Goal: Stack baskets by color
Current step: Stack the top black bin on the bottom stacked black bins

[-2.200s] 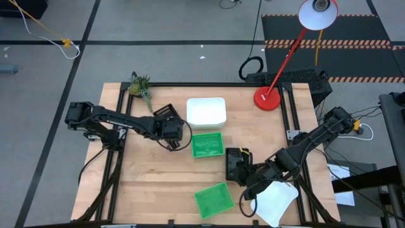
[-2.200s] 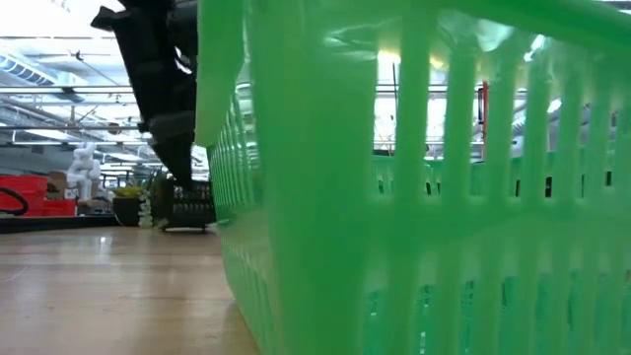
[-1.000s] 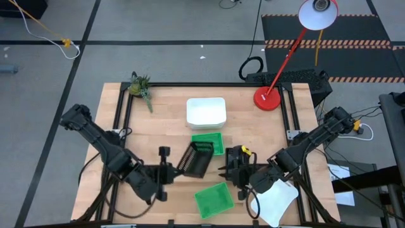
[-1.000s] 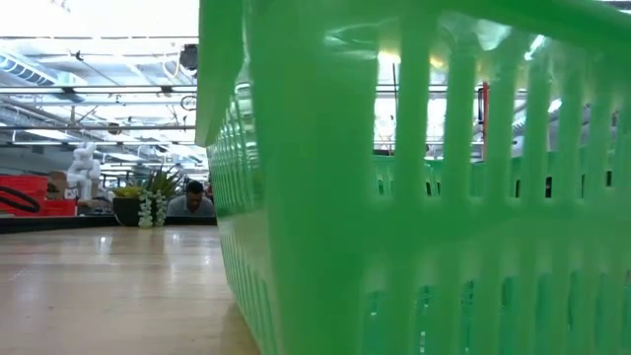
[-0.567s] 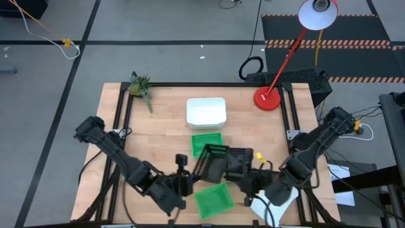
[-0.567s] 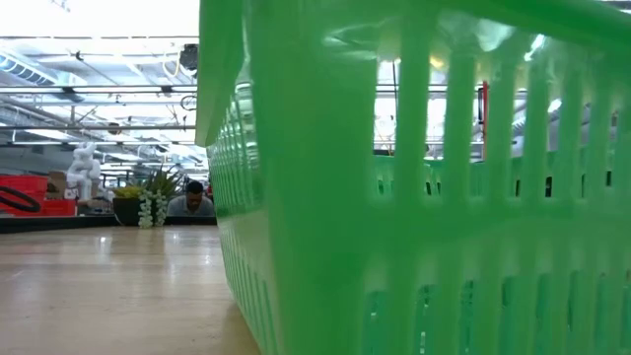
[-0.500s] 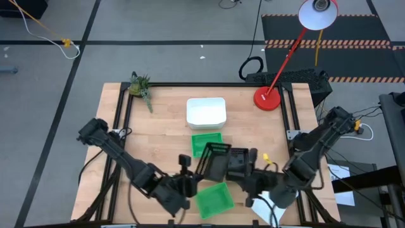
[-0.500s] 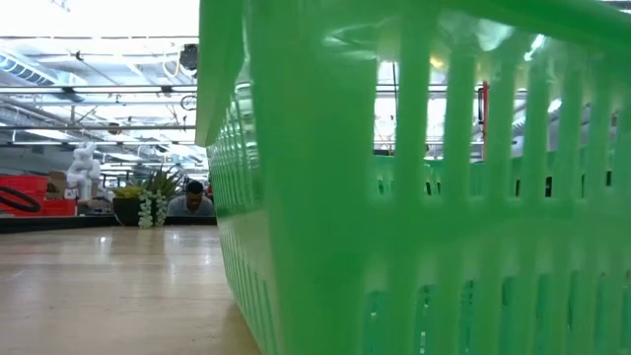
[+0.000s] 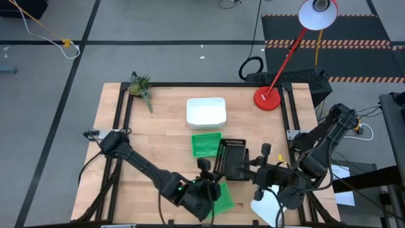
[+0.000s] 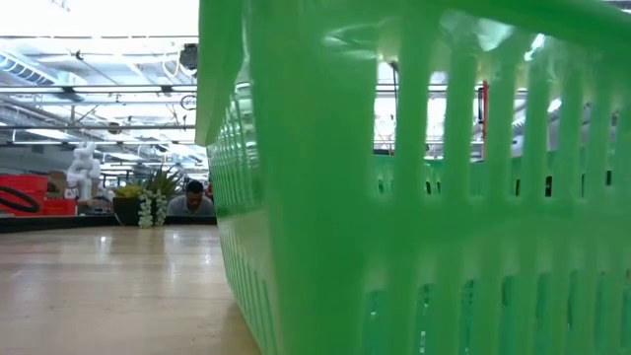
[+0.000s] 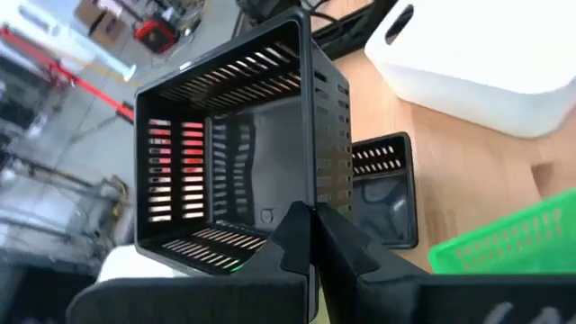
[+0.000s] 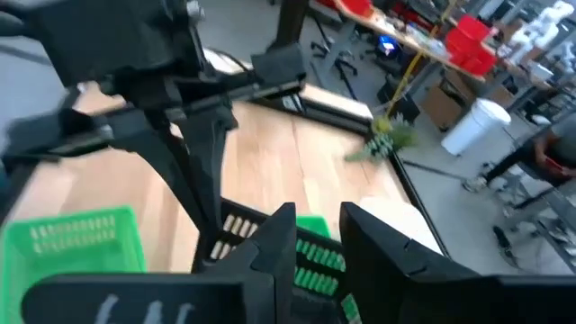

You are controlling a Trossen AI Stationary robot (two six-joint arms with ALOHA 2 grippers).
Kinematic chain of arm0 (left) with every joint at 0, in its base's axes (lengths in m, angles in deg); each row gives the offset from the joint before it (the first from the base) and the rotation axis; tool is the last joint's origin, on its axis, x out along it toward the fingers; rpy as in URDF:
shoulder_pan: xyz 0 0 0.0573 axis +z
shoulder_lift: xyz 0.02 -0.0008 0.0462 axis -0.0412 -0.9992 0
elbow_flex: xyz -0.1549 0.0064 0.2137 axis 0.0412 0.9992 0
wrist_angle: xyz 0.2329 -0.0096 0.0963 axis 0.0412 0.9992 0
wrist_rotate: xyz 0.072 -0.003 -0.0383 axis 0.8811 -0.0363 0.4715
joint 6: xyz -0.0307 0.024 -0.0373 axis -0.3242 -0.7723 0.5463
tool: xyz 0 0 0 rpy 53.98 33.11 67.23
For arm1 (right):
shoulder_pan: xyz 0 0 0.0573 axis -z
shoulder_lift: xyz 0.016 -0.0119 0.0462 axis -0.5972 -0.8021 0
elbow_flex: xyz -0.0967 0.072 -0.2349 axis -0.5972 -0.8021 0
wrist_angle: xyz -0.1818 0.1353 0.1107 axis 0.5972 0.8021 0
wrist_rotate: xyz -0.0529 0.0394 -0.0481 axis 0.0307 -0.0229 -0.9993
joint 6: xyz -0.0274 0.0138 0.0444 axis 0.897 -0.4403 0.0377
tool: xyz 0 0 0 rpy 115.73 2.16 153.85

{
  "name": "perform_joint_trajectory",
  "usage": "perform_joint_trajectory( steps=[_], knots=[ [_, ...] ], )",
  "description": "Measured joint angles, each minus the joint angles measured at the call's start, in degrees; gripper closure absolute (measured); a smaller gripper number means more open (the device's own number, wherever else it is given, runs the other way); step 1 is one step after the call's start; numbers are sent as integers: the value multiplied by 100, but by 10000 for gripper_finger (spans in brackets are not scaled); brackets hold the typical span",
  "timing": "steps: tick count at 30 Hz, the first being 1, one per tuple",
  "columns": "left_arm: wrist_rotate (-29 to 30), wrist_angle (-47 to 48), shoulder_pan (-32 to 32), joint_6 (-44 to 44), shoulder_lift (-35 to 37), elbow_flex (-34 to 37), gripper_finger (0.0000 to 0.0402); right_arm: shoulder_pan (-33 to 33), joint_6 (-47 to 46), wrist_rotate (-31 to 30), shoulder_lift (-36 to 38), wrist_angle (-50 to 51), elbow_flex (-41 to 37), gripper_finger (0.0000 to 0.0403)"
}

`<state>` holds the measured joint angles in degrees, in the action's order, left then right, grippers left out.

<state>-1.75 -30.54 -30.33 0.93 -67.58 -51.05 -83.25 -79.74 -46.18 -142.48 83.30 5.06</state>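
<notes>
Two grippers meet mid-table: left gripper [image 9: 204,170] is clamped on the tilted black basket's [image 9: 229,158] rim, right gripper [image 9: 261,166] beside it, grip unclear. Looks like black-stack step; next, nest it onto the other black basket [image 11: 385,189].

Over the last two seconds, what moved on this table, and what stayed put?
The left gripper carried a black basket from the table's middle left across toward the right gripper and another black basket. The white basket, both green baskets and the red lamp base stayed put.
</notes>
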Motion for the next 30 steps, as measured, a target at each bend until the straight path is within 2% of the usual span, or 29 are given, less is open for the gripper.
perform_joint_trajectory(
  steps=[5,11,19,30],
  knots=[
    [-18,-31,141,477,-16,-10,396,-2,-771,-5,94,418,-4,318],
    [-124,-191,105,824,-65,-18,396,2,-955,-4,127,651,-4,318],
    [-386,-899,213,476,-522,-12,396,-2,-976,-5,146,745,-7,318],
    [-591,-1268,429,359,-1061,-10,396,-46,-1005,-2,202,1026,-7,318]
  ],
)
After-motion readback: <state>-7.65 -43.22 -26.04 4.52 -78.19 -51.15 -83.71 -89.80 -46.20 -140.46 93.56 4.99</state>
